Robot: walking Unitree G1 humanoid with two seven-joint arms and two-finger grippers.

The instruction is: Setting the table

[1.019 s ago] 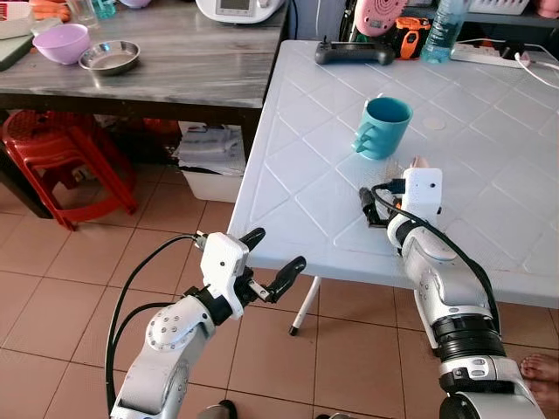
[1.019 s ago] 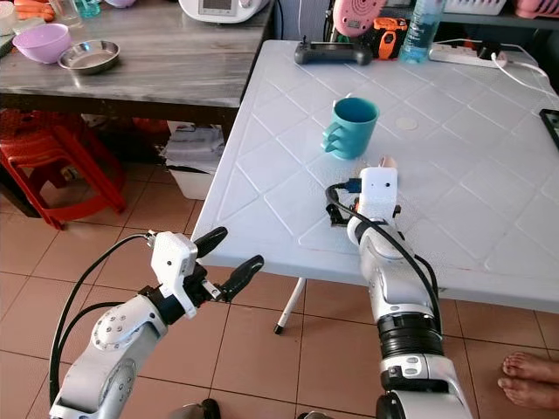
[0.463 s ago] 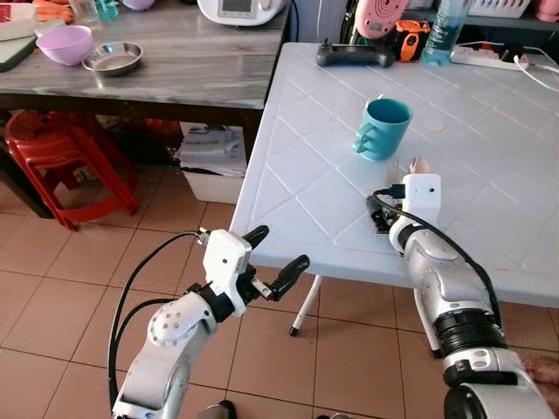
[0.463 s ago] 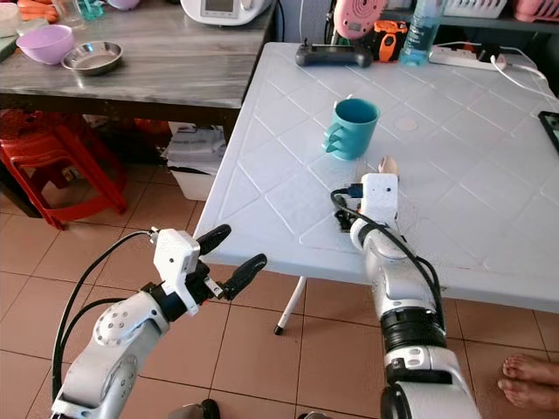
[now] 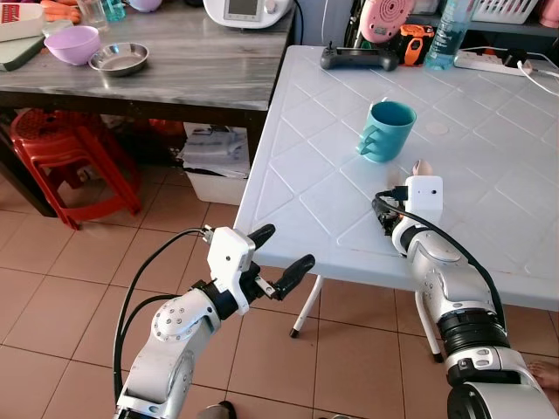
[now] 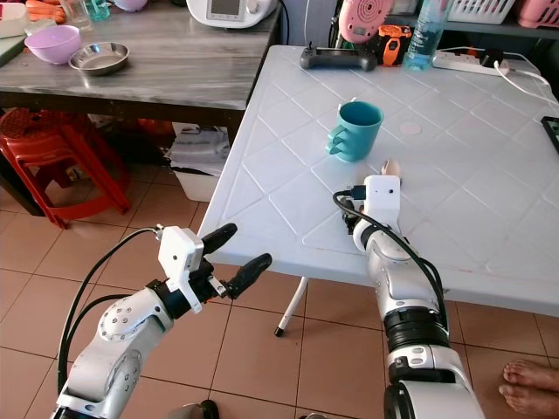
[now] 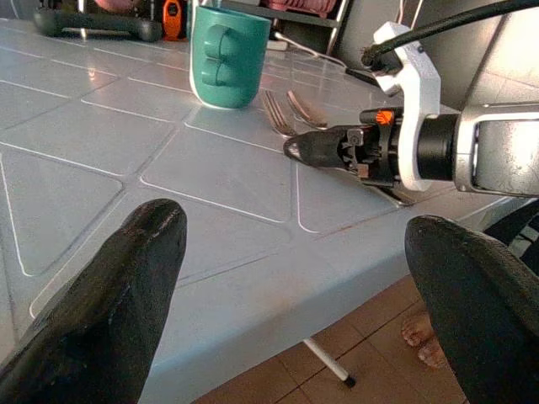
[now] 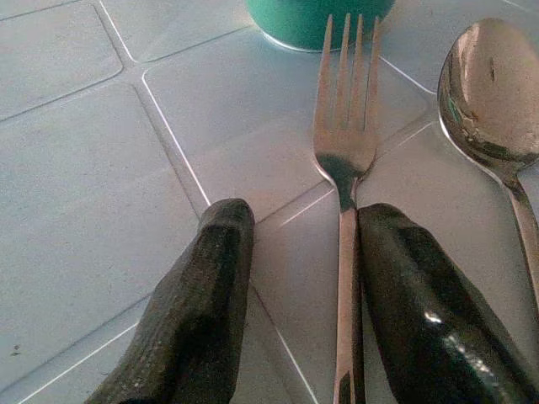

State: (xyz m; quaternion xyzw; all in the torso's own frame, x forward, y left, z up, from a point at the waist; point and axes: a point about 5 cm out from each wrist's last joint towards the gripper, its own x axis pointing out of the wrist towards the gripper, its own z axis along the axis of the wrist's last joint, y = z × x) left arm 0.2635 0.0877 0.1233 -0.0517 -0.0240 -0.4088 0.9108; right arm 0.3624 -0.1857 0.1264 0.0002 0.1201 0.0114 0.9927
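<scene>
Cutlery first: our fork [image 8: 347, 135] lies flat on the white tabletop [image 5: 301, 175], near its front edge, with the spoon [image 8: 493, 93] just beside it on the right. Nearest to us, the left hand [image 5: 278, 258] hangs off the tabletop's near left corner, over the tiled floor [image 5: 79, 262], its fingers spread wide and holding nothing. Farther in, the right hand [image 8: 295, 252] rests low on the tabletop with its fingers parted; the fork handle runs between them, against the inner side of one finger [image 8: 421, 286], and we judge it not gripped. Beyond the tines stands the teal mug [image 5: 385, 130], close to both pieces.

We judge the cutlery-laying step still under way. The next move would be to close the right hand's fingers on the handle and shift the fork.

Room is tight behind, since the front edge is near. To the right and far side the tabletop is open until the game controller [image 5: 360, 58] and bottle [image 5: 445, 33] at the back edge. To the left stands a grey counter [image 5: 175, 70] with bowls.
</scene>
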